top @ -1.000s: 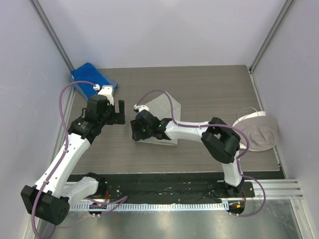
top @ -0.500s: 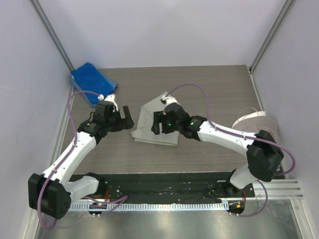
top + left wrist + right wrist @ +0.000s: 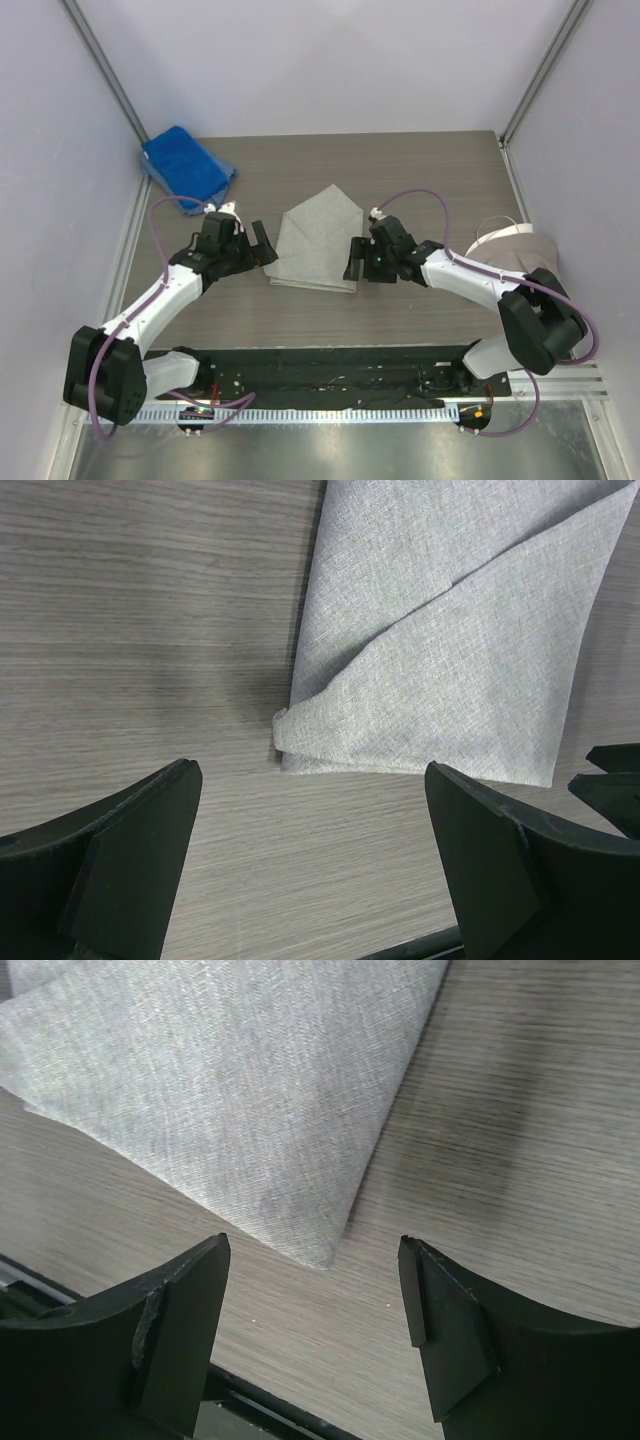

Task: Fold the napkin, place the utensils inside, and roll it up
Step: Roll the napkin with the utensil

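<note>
Black plastic jaws of your right gripper spread wide, pinching nothing, just beside near right corner of light grey folded cloth napkin. Your left gripper likewise spread and empty, just off near left corner. Napkin flat between both, long axis running away from bases; neither arm clearly nearer. Slim purple utensil not in view. Wood-grain tabletop; bright blue towel far left, beige-grey cloth at right edge.
</note>
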`<move>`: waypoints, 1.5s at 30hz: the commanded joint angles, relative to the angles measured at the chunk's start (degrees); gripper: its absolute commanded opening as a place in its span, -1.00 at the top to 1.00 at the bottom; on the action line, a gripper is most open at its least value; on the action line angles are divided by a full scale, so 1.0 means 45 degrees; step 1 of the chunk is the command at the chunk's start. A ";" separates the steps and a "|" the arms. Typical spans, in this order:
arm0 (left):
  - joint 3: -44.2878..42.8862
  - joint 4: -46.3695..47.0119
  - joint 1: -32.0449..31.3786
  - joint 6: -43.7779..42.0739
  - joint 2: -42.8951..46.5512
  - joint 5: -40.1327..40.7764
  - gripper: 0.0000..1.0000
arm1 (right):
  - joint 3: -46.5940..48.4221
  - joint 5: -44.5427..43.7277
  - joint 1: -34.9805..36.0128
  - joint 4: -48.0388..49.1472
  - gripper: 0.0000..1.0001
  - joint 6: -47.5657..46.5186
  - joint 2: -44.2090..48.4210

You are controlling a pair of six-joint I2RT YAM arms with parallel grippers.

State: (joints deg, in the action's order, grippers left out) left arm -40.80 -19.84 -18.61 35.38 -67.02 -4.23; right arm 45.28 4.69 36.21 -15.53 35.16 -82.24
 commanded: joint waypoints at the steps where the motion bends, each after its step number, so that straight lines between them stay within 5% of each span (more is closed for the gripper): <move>1: 0.0140 0.0989 0.0073 0.0127 -0.0164 -0.0096 -0.99 | -0.0022 0.0715 -0.0116 0.0911 -0.53 0.0468 0.0054; 10: 0.0335 0.1127 0.0073 0.0108 -0.0321 0.0022 -0.99 | 0.0212 0.1204 -0.0116 0.1244 -0.37 0.0527 -0.1041; 25: 0.0589 0.1497 0.0073 0.0244 -0.0633 0.0002 -0.98 | -0.0080 0.1302 -0.0487 0.1263 0.78 0.0723 -0.1608; 35: 0.1135 0.2356 0.0073 0.0557 -0.1023 -0.0427 -0.90 | -0.0549 0.1302 -0.0839 0.1361 0.96 0.0703 -0.2096; 45: 0.1917 0.3802 0.0073 0.1493 -0.1765 -0.1325 -0.51 | -0.0862 0.1497 -0.0995 0.1771 0.98 0.0742 -0.2604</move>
State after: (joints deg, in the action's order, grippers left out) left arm -33.65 -8.73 -18.61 39.38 -73.76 -7.38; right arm 42.87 13.50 32.01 -7.99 38.59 -91.44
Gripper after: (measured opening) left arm 0.806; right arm 0.104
